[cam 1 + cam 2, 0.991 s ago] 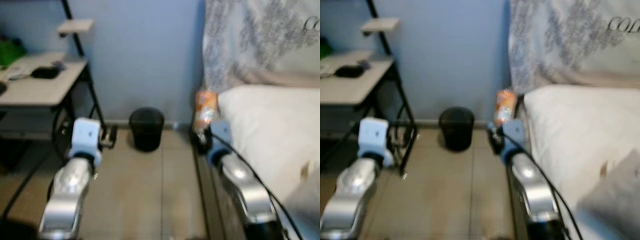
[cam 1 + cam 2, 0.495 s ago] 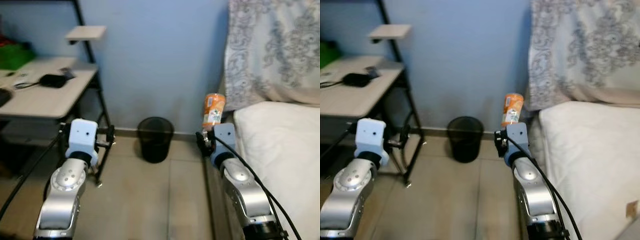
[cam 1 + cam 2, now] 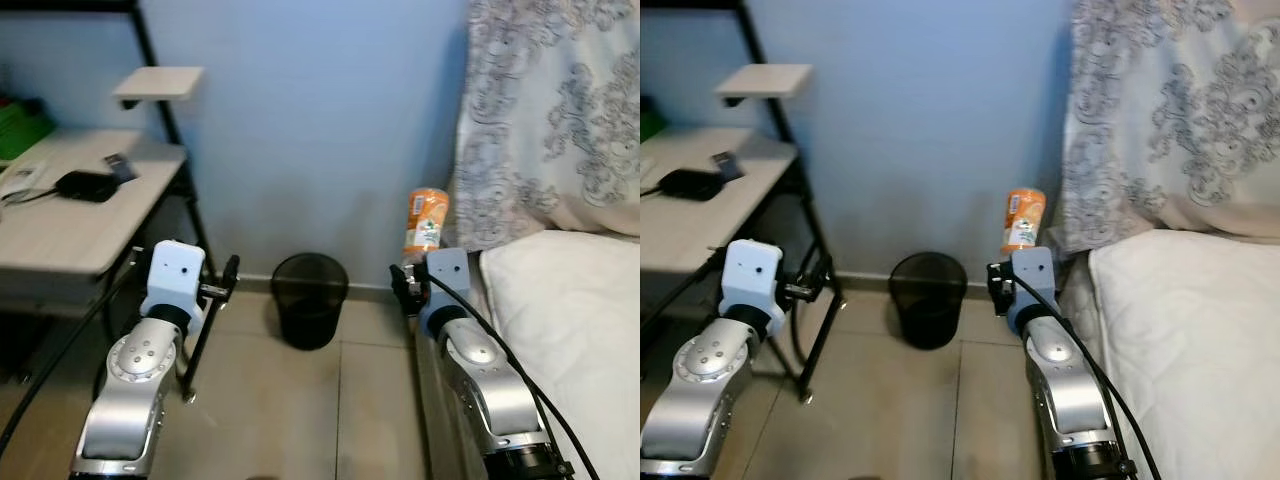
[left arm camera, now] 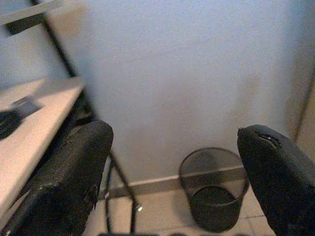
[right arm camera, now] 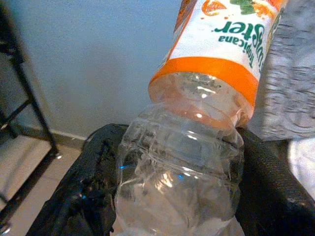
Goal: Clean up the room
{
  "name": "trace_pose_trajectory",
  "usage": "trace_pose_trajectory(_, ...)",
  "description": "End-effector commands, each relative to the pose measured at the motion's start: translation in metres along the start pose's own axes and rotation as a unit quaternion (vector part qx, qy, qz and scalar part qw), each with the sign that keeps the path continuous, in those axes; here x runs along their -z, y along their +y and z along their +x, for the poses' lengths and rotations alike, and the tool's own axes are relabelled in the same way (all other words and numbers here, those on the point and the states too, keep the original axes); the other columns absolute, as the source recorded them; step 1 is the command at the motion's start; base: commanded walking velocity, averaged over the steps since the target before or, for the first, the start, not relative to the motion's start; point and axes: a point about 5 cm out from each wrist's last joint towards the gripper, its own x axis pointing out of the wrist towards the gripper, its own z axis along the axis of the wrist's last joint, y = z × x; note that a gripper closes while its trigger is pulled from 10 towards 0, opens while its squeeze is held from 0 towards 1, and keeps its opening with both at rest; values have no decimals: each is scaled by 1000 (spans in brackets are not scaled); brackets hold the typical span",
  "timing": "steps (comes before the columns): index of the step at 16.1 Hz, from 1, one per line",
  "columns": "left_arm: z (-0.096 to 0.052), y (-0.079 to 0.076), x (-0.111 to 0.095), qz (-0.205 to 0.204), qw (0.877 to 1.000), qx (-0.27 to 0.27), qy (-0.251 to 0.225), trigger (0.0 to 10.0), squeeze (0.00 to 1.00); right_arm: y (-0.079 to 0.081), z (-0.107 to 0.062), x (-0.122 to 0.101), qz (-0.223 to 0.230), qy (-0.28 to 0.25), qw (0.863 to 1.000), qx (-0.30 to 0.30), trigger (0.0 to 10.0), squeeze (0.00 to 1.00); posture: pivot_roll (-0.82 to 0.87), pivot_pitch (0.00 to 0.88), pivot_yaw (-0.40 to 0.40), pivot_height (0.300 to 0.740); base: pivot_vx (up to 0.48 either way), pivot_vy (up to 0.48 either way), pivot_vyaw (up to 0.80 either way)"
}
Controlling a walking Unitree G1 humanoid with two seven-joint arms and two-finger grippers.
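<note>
Bottle point(image 3: 426, 222), empty plastic with an orange label, is held upside down in the right gripper point(image 3: 410, 282), whose fingers point(image 5: 83, 196) clench its clear neck end, beside the bed point(image 3: 570, 300). The bin point(image 3: 309, 312) sits on the floor to its left, against the far wall. The left gripper point(image 4: 172, 162) hangs released. Letting go too early would likely miss the bin, since the bottle is not yet over it.

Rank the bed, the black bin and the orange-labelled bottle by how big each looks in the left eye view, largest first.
1. Bed, by far the largest, though cut off by the picture's edge.
2. Black bin on the floor by the wall.
3. Bottle, held upside down in the right gripper; it is nearer the camera, yet looks smaller.
</note>
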Motion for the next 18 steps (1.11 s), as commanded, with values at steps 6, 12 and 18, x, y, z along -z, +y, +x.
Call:
trace_pose_trajectory(6, 1, -7, -3, 1, 1000, 19, -6, 10000, 0, -4, 2, -1, -13, 0, 1000, -3, 10000, 0, 149, 0, 22, 740, 392, 0, 0)
trace_pose_trajectory(12, 1, -7, -4, 4, 1000, 22, -7, 10000, 0, 1, 5, -2, -18, 1, 1000, -19, 10000, 0, 150, 0, 24, 740, 391, 0, 0)
trace_pose_trajectory(18, 2, -7, -5, 6, 1000, 21, -7, 10000, 0, 6, 6, -5, -30, -8, 998, -50, 10000, 0, 152, 0, 23, 740, 391, 0, 0)
